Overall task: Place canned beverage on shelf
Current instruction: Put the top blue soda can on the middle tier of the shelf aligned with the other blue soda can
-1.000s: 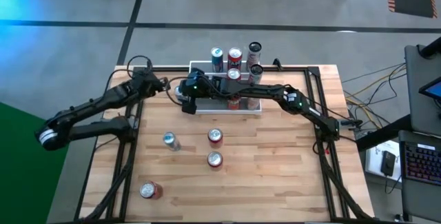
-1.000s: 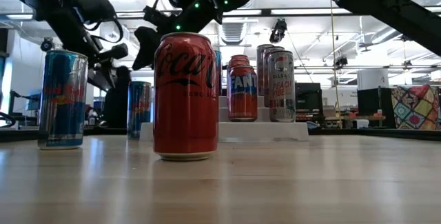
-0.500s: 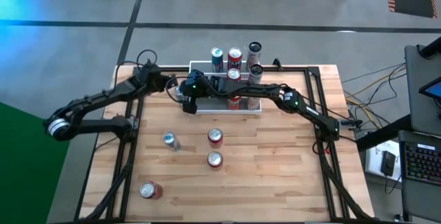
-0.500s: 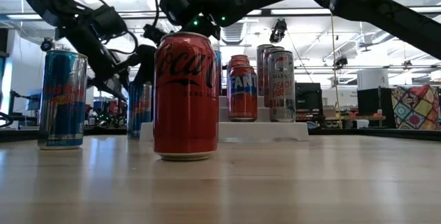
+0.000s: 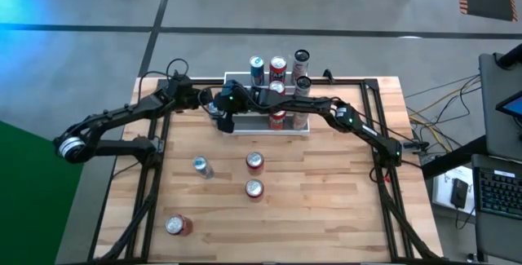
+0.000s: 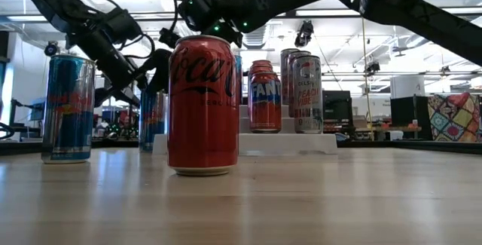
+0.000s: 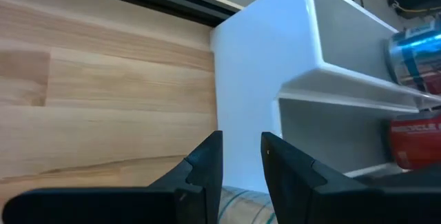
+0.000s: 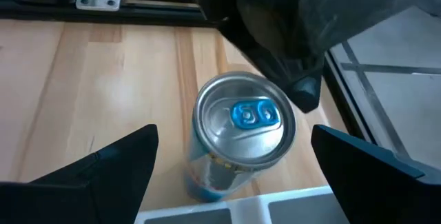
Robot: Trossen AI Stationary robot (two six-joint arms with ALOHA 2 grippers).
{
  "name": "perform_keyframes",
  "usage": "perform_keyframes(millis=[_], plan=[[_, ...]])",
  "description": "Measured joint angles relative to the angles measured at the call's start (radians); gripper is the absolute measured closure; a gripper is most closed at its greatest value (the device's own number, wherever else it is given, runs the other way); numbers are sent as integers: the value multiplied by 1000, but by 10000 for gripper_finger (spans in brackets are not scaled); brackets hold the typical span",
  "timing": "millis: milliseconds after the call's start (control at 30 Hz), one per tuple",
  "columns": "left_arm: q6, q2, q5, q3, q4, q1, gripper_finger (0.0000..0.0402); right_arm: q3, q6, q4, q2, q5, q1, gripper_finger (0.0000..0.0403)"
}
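A blue can with a silver top (image 8: 241, 124) stands upright on the table just off the shelf's left end; it also shows in the low view (image 6: 151, 120). The shelf (image 5: 292, 129) is a white stepped rack at the far middle; its end wall (image 7: 262, 65) shows in the left wrist view. My right gripper (image 8: 238, 162) hangs above the can, open wide, one finger on either side, apart from it. My left gripper (image 7: 241, 158) is slightly open and reaches in from the table's left over the can's rim, shown dark in the right wrist view (image 8: 289, 38). My left gripper's slightly parted fingertips (image 8: 306, 93) lie at the rim of the can's top (image 8: 286, 117), coming in slanting from the table's left. I cannot tell whether they touch the rim. The can stands upright on the table.
Several cans stand on the shelf's steps, among them a blue one (image 5: 257, 68), a red one (image 5: 278, 67) and a silver one (image 5: 302, 56). Loose cans stand on the table nearer the front (image 5: 201, 165) (image 5: 254, 161) (image 5: 254, 188) (image 5: 174, 225).
My left gripper has gone toward the table's right, up to the blue can beside the shelf. The can has stayed where it was, and my right gripper has come down a little toward it.
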Motion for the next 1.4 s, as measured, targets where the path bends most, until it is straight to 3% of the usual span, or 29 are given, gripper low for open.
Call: perform_keyframes(millis=[733, 833, 1167, 1400], plan=[[-4, -3, 19, 0, 1, -29, 318, -1, 12, 8, 37, -26, -4, 34], [-4, -4, 27, 0, 0, -30, 318, -1, 27, 17, 39, -83, -7, 48], [14, -7, 28, 0, 0, -30, 318, -2, 65, 76, 43, -89, -9, 97], [47, -40, 27, 0, 0, -30, 318, -2, 110, 79, 43, -99, -18, 159]])
